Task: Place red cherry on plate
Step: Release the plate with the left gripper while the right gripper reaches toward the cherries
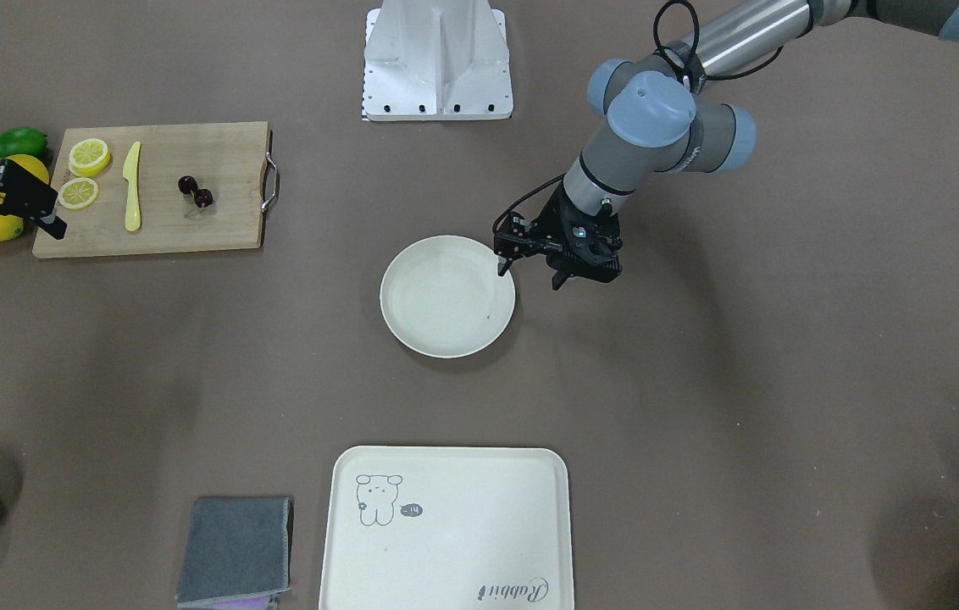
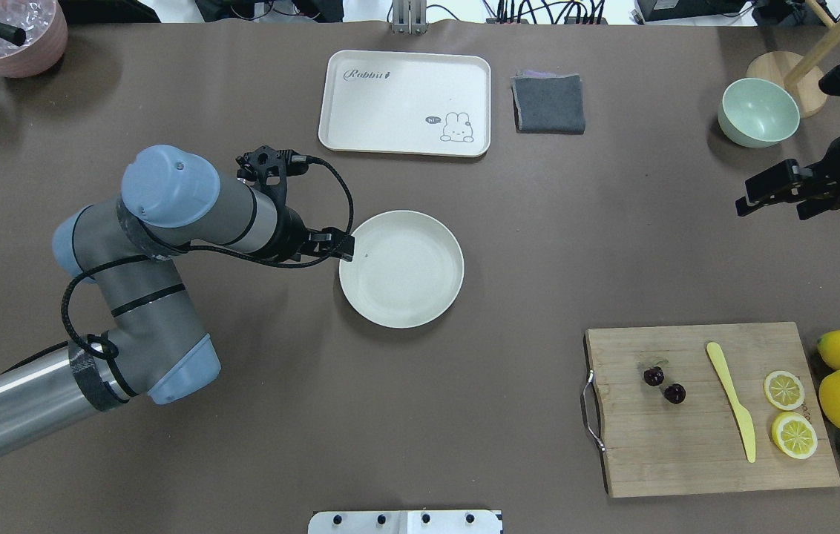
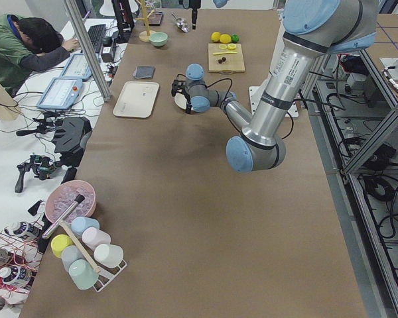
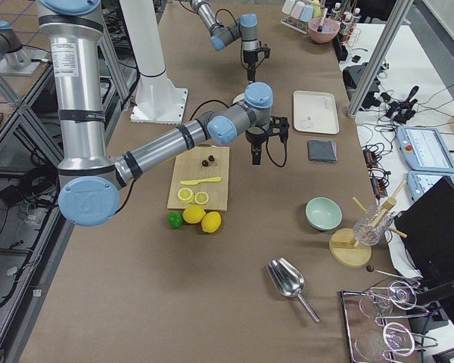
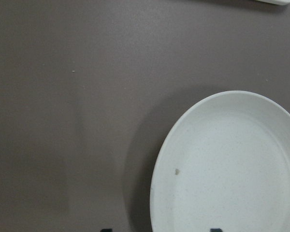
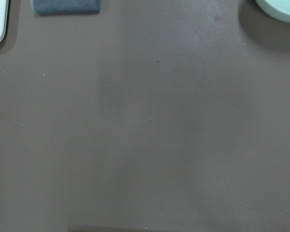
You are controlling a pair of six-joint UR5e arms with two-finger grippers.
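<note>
Over on the wooden cutting board (image 2: 672,452), the red cherry (image 2: 663,385) pair lies flat beside the yellow knife (image 2: 733,404). Its long axis runs diagonally, upper left to lower right in the overhead view, well apart from the plate (image 2: 405,285). Left gripper (image 1: 530,276) hovers at the plate's rim, jaws spread wide, holding nothing. Right gripper (image 2: 771,210) hangs between the cutting board and the green bowl (image 2: 758,111), also spread and empty.

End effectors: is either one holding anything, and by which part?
Nothing is held. Both the left end effector and right end effector are open and empty; the red cherry lies on the cutting board.
</note>
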